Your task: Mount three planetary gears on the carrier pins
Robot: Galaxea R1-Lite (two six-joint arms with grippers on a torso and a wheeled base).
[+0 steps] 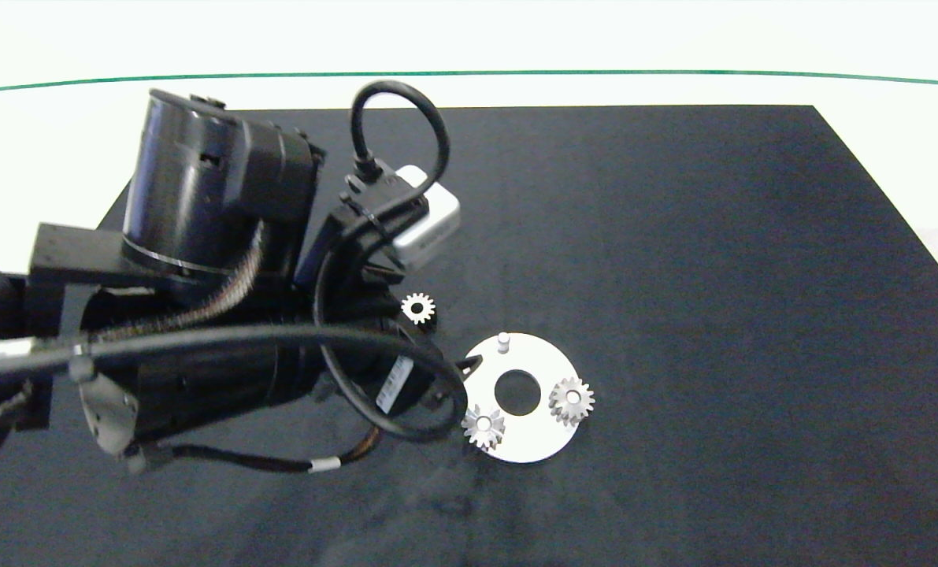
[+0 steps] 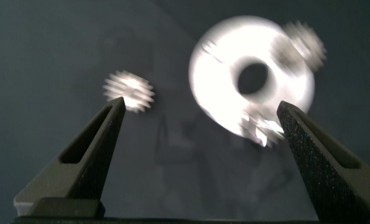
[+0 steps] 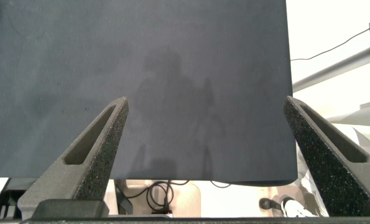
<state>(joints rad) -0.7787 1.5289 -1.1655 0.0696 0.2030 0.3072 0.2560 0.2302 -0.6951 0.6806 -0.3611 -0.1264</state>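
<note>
Left tool (image 2: 200, 115) is held wide open and empty above the mat; loose gear (image 2: 129, 91) lies beside one finger, disc (image 2: 222, 93) with two gears seated beside the other, one pin (image 1: 503, 341) left bare. Right tool (image 3: 203, 112), open and empty, is parked away.

No legible text. The small white printed label (image 1: 390, 383) on the left arm's black body cannot be read.
</note>
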